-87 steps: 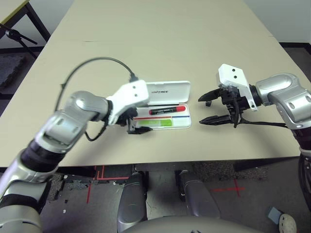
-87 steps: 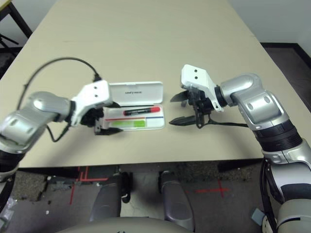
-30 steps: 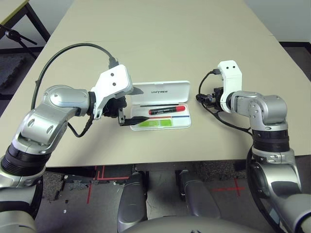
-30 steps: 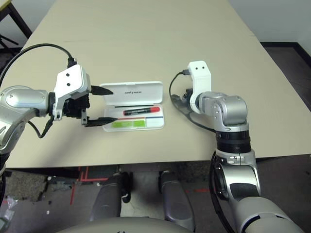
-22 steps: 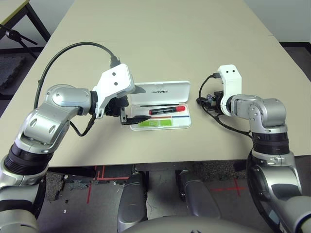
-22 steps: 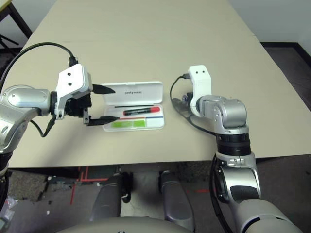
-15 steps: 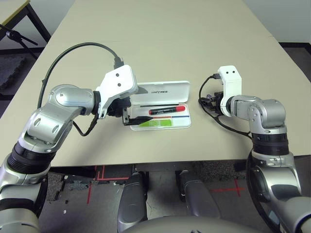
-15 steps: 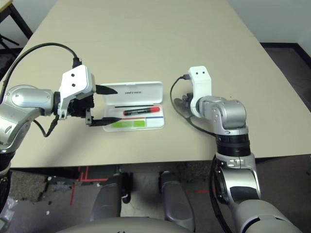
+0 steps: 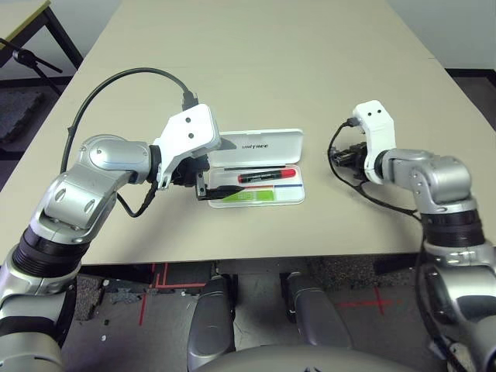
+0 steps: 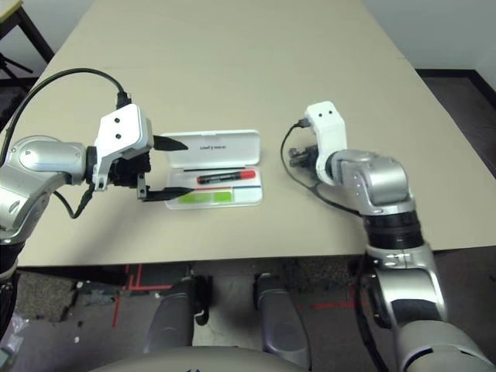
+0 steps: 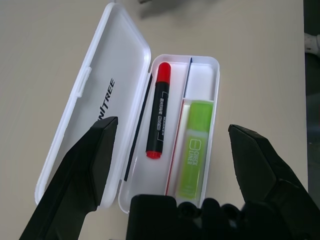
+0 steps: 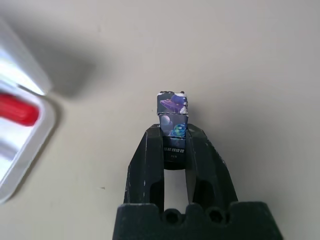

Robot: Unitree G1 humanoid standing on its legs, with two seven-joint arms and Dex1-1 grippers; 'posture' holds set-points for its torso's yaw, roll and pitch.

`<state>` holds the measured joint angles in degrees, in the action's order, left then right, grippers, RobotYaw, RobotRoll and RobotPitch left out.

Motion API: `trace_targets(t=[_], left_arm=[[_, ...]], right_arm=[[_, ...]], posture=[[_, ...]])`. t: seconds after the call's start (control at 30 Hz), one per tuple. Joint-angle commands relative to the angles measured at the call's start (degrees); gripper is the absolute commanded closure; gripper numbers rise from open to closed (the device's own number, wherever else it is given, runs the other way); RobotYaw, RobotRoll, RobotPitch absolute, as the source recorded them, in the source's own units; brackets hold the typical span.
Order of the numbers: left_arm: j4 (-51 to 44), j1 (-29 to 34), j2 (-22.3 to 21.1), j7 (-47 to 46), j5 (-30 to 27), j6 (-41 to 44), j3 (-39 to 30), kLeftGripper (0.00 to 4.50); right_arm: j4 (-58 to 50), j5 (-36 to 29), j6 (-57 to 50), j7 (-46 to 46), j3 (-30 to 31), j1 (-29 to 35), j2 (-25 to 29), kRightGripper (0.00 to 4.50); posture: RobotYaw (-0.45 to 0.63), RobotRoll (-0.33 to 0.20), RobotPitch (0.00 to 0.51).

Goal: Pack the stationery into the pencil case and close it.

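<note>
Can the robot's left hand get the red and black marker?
Probably yes: the left gripper is open around the case, the lid is up, and nothing covers the marker.

Head pair looks down, sharing the table [image 9: 256,93] — wrist views peer close along each claw

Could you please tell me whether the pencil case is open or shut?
Open: the pencil case's lid is swung back, leaving the marker and green highlighter exposed.

Pale beige table [image 9: 256,77], grey floor [image 9: 174,329] marked with red tape [image 9: 364,302]
</note>
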<state>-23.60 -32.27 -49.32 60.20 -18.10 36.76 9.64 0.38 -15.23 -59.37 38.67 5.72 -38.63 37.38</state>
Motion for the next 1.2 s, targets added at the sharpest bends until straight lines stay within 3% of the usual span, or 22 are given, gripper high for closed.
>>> trace_targets(t=[0.03,0.23,0.47,0.73,1.2], left_arm=[[0.6,-0.3,-0.7,0.9,0.3,-0.3,0.6,0.00],[0.8,-0.1,-2.3,1.7,0.6,0.1,0.4,0.00],[0.6,0.4,-3.6,2.3,0.5,0.5,0.2,0.00],[0.6,0.9,-5.5,2.8,1.4,0.0,0.4,0.00],[0.0,1.1,-5.2,2.0,1.6,0.7,0.6,0.00]], right_arm=[[1.3,-0.2,8.0,11.9,4.8,-0.8,5.4,4.18],[2.9,1.2,21.7,28.8,9.5,-1.6,12.1,4.18],[1.6,2.6,30.1,40.3,12.2,-2.1,14.2,4.18],[0.4,4.8,34.0,43.9,14.2,-4.3,11.0,4.18],[-0.5,11.1,34.0,39.8,19.5,-5.5,3.0,4.18]], posture=[[-0.03,0.000,0.155],[-0.03,0.000,0.160],[-0.03,0.000,0.167],[-0.02,0.000,0.167],[-0.01,0.000,0.170]])
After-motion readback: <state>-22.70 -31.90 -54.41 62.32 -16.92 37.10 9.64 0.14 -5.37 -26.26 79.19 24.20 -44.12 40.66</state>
